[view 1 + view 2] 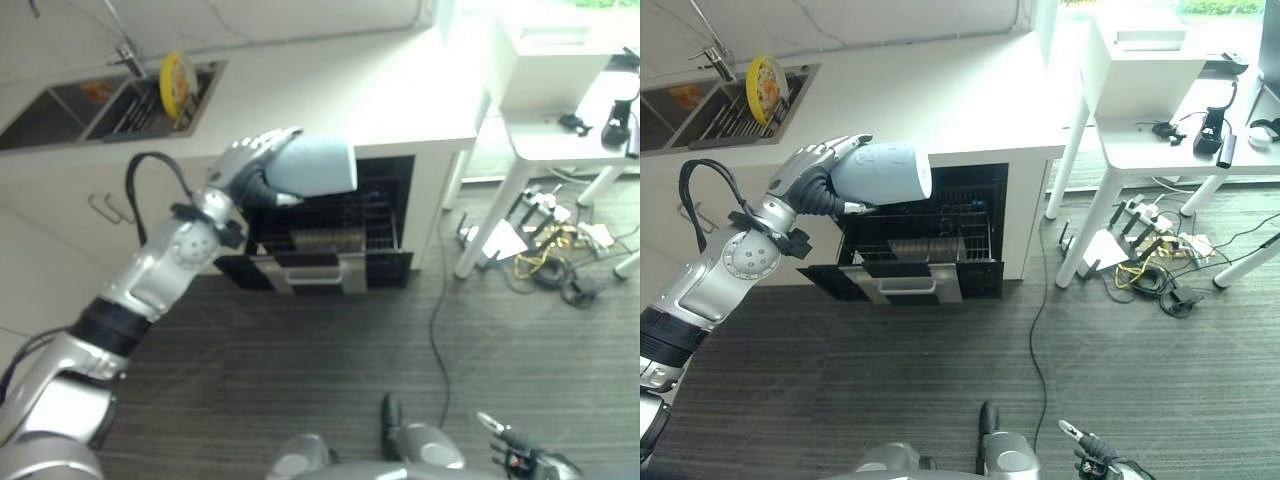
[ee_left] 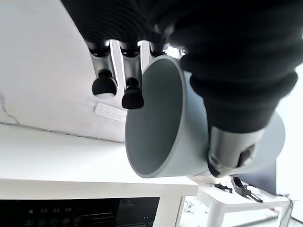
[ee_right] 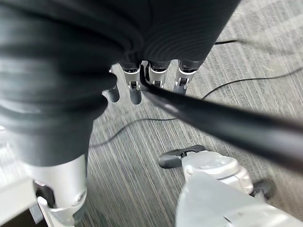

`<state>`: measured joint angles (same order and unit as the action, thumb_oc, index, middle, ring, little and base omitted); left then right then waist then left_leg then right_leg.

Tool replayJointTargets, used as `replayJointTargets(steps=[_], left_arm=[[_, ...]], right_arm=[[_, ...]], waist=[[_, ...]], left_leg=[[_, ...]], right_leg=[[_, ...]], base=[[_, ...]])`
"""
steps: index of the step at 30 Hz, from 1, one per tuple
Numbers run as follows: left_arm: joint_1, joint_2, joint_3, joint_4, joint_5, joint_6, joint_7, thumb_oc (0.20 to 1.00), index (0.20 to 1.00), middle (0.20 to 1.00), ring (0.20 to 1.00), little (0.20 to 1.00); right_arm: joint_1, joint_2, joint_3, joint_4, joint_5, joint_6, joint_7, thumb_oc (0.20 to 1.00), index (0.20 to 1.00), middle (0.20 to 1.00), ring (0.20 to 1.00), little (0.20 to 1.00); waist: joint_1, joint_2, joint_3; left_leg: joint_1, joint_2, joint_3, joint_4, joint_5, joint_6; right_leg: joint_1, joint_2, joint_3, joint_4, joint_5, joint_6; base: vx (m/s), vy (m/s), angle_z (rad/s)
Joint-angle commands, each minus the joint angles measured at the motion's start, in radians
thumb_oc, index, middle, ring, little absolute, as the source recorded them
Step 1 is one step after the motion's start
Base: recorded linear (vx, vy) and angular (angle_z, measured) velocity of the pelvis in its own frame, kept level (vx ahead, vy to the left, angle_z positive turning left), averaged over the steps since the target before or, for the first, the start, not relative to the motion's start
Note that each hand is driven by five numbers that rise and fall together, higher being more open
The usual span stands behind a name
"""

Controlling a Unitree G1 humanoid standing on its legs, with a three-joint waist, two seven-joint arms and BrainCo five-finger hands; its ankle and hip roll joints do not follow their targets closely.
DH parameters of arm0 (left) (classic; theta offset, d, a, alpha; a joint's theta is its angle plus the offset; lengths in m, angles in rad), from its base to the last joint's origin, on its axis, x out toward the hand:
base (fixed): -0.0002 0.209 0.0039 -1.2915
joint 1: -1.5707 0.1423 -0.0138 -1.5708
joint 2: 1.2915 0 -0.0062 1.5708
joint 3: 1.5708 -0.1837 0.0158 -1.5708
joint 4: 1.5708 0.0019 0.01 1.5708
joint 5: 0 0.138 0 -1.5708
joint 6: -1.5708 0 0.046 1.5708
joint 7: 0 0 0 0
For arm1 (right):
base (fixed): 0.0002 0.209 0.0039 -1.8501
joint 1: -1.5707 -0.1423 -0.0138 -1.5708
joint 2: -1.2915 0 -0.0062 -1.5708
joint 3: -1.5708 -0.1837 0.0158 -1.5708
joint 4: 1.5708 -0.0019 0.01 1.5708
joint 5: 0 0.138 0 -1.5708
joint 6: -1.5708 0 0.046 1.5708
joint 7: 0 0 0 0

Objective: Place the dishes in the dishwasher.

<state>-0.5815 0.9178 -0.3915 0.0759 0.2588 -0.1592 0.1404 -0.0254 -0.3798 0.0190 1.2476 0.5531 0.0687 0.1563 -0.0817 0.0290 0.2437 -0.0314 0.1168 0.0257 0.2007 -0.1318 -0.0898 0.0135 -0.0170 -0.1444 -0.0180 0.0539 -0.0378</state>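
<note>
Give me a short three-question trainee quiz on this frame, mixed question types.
1. True or false: the left hand holds a pale blue cup on its side.
2. Where is the yellow plate? A) in the dishwasher rack B) upright in the sink C) on the floor
3. Fill in: the dishwasher door is ____.

Key:
1. True. In the left wrist view fingers and thumb curl round the cup, its mouth facing sideways.
2. B.
3. Open; the rack shows inside. The right hand hangs low over the floor, fingers relaxed.
</note>
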Motion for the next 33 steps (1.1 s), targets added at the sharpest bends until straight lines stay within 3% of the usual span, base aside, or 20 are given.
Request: replayJointTargets(steps=[1, 3, 6, 9, 13, 15, 17, 18, 23, 26, 27, 29, 30, 31, 33], left_arm=[[-0.015, 0.016, 0.100, -0.025, -0.036, -0.032, 0.029, 0.200, 0.200, 0.200, 0.200, 0.200], [-0.027, -0.007, 0.090, -0.033, -0.025, -0.042, 0.007, 0.200, 0.200, 0.200, 0.200, 0.200], [-0.032, -0.033, 0.069, -0.049, 0.003, -0.024, 0.008, 0.200, 0.200, 0.200, 0.200, 0.200], [-0.031, -0.057, 0.044, -0.035, 0.031, -0.014, 0.005, 0.200, 0.200, 0.200, 0.200, 0.200], [-0.032, -0.050, 0.033, -0.017, 0.042, -0.009, -0.015, 0.200, 0.200, 0.200, 0.200, 0.200], [-0.051, -0.049, 0.020, -0.020, 0.032, 0.002, -0.016, 0.200, 0.200, 0.200, 0.200, 0.200], [-0.067, -0.037, 0.018, -0.017, 0.008, 0.020, -0.018, 0.200, 0.200, 0.200, 0.200, 0.200], [-0.071, -0.034, 0.016, -0.013, 0.000, 0.020, -0.020, 0.200, 0.200, 0.200, 0.200, 0.200], [-0.052, -0.053, 0.007, -0.006, 0.002, 0.012, 0.000, 0.200, 0.200, 0.200, 0.200, 0.200], [-0.026, -0.054, 0.013, -0.019, 0.004, 0.032, 0.034, 0.200, 0.200, 0.200, 0.200, 0.200], [-0.020, -0.046, 0.018, -0.027, -0.013, 0.039, 0.046, 0.200, 0.200, 0.200, 0.200, 0.200], [-0.013, -0.039, 0.036, -0.030, -0.035, 0.031, 0.042, 0.200, 0.200, 0.200, 0.200, 0.200], [-0.009, -0.041, 0.042, -0.031, -0.042, 0.026, 0.036, 0.200, 0.200, 0.200, 0.200, 0.200], [-0.001, -0.037, 0.047, -0.037, -0.061, 0.023, 0.044, 0.200, 0.200, 0.200, 0.200, 0.200], [-0.002, -0.052, 0.052, -0.031, -0.076, 0.010, 0.051, 0.200, 0.200, 0.200, 0.200, 0.200]], right_arm=[[0.024, -0.056, -0.042, 0.001, 0.039, -0.023, 0.003, 1.000, 1.000, 1.000, 1.000, 1.000], [0.042, -0.051, -0.078, -0.005, 0.069, -0.027, -0.004, 1.000, 1.000, 1.000, 1.000, 1.000], [0.060, -0.023, -0.106, -0.014, 0.093, -0.020, -0.026, 1.000, 1.000, 1.000, 1.000, 1.000], [0.065, 0.019, -0.114, -0.011, 0.070, -0.028, -0.041, 1.000, 1.000, 1.000, 1.000, 1.000], [0.058, 0.050, -0.080, -0.044, 0.055, -0.036, -0.057, 1.000, 1.000, 1.000, 1.000, 1.000], [0.061, 0.051, -0.079, -0.042, 0.058, -0.036, -0.058, 1.000, 1.000, 1.000, 1.000, 1.000], [0.057, 0.053, -0.090, -0.032, 0.037, -0.034, -0.051, 1.000, 1.000, 1.000, 1.000, 1.000], [0.058, 0.052, -0.093, -0.029, 0.034, -0.031, -0.046, 1.000, 1.000, 1.000, 1.000, 1.000], [0.064, 0.049, -0.069, -0.009, 0.028, -0.029, -0.020, 1.000, 1.000, 1.000, 1.000, 1.000], [0.052, 0.040, -0.035, -0.003, -0.002, -0.037, -0.015, 1.000, 1.000, 1.000, 1.000, 1.000], [0.045, 0.028, -0.017, -0.002, 0.017, -0.041, -0.019, 1.000, 1.000, 1.000, 1.000, 1.000], [0.038, 0.014, -0.013, -0.003, 0.061, -0.050, -0.028, 1.000, 1.000, 1.000, 1.000, 1.000], [0.033, 0.005, -0.018, 0.000, 0.088, -0.055, -0.030, 1.000, 1.000, 1.000, 1.000, 1.000], [0.027, -0.010, -0.030, 0.000, 0.124, -0.071, -0.031, 1.000, 1.000, 1.000, 1.000, 1.000], [0.028, -0.023, -0.061, -0.013, 0.167, -0.088, -0.036, 1.000, 1.000, 1.000, 1.000, 1.000]], waist=[[-0.019, 0.018, -0.014], [-0.040, 0.031, -0.016], [-0.048, 0.039, -0.019], [-0.044, 0.045, -0.033], [-0.024, 0.038, -0.040], [-0.033, 0.026, -0.041], [-0.037, 0.004, -0.038], [-0.038, 0.002, -0.039], [-0.041, -0.001, -0.057], [-0.042, -0.012, -0.061], [-0.038, -0.024, -0.053], [-0.025, -0.029, -0.047], [-0.021, -0.024, -0.049], [-0.015, -0.004, -0.042], [-0.027, 0.005, -0.041]], left_leg=[[0.001, 0.029, 0.016, -0.095, 0.124, 0.008], [0.033, 0.050, 0.091, -0.137, 0.131, -0.003], [0.061, 0.009, 0.090, -0.156, 0.103, 0.016], [0.089, -0.041, 0.133, -0.198, 0.083, 0.059], [0.109, -0.067, 0.203, -0.230, 0.064, 0.099], [0.114, -0.078, 0.202, -0.230, 0.056, 0.102], [0.137, -0.086, 0.226, -0.239, 0.037, 0.103], [0.140, -0.083, 0.228, -0.239, 0.036, 0.104], [0.124, -0.049, 0.226, -0.168, 0.020, 0.096], [0.111, -0.027, 0.215, -0.050, -0.021, 0.084], [0.077, -0.013, 0.201, 0.080, -0.055, 0.081], [0.008, -0.002, 0.161, 0.180, -0.034, 0.074], [0.008, -0.001, 0.149, 0.130, -0.027, 0.074], [-0.005, 0.012, 0.128, 0.052, 0.037, 0.049], [0.022, 0.034, 0.157, -0.037, 0.069, 0.030]], right_leg=[[0.053, -0.069, 0.062, 0.148, -0.194, 0.121], [0.056, -0.114, 0.016, 0.159, -0.195, 0.146], [0.033, -0.162, 0.009, 0.183, -0.179, 0.178], [0.015, -0.205, -0.025, 0.192, -0.145, 0.215], [-0.029, -0.201, -0.076, 0.257, -0.130, 0.224], [-0.027, -0.186, -0.049, 0.195, -0.115, 0.232], [-0.047, -0.194, -0.051, 0.128, -0.044, 0.255], [-0.047, -0.190, -0.044, 0.124, -0.043, 0.257], [-0.017, -0.139, -0.011, 0.139, -0.115, 0.214], [0.007, -0.112, 0.002, 0.139, -0.142, 0.175], [0.022, -0.104, 0.009, 0.145, -0.155, 0.151], [0.035, -0.085, 0.021, 0.143, -0.160, 0.125], [0.038, -0.077, 0.024, 0.143, -0.164, 0.123], [0.049, -0.057, 0.029, 0.146, -0.183, 0.116], [0.067, -0.069, 0.001, 0.133, -0.187, 0.118]], base=[[0.12, 0.405, -0.22], [0.15, 0.530, -0.17], [0.16, 0.455, 0.40], [0.17, 0.387, 0.06], [0.09, 0.178, -0.30], [0.13, -0.042, -0.09], [0.17, -0.176, 0.09], [0.14, -0.252, -0.04], [0.10, -0.325, 0.03], [0.10, -0.353, -0.07], [0.07, -0.337, 0.00], [0.09, -0.243, 0.03], [0.14, 0.004, -0.08], [0.17, 0.081, -0.10], [0.14, 0.137, -0.07]])
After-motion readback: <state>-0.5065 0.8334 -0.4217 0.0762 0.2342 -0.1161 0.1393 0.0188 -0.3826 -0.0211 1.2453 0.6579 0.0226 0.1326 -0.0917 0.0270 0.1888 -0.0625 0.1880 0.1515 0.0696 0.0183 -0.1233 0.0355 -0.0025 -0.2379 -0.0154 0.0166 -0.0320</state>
